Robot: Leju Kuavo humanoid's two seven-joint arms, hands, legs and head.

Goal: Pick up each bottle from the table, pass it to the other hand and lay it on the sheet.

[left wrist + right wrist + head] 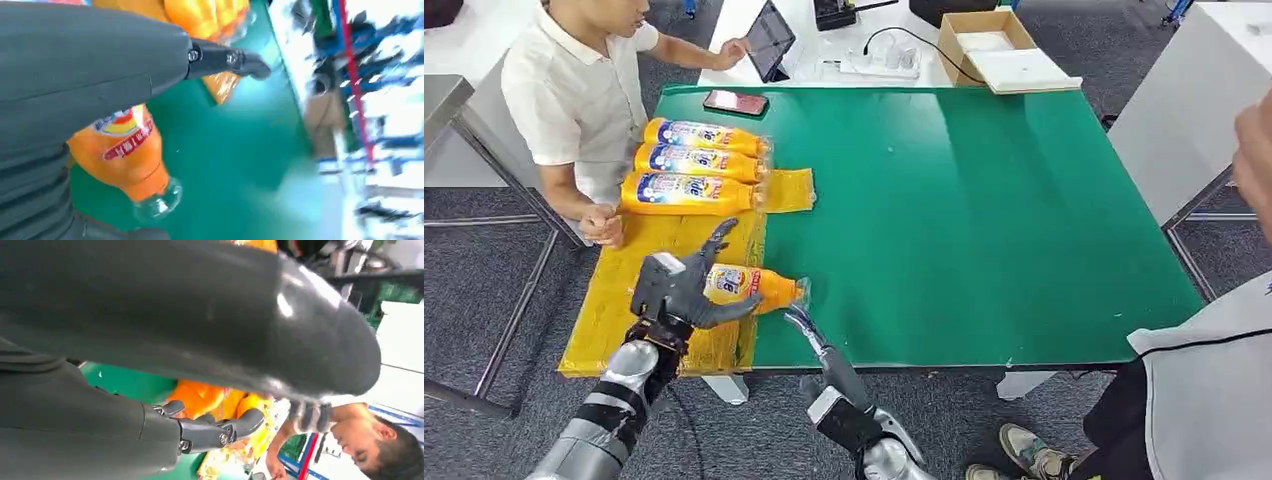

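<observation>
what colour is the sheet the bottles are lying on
Yellow. The sheet lies along the green table's left side, clearest in the head view.

Grey carpet floor — green-topped table, white desk behind, metal-legged bench alongside.

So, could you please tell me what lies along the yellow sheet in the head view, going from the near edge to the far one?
Left hand open over an orange bottle → person's fist → first laid bottle → second laid bottle → third laid bottle.
</observation>
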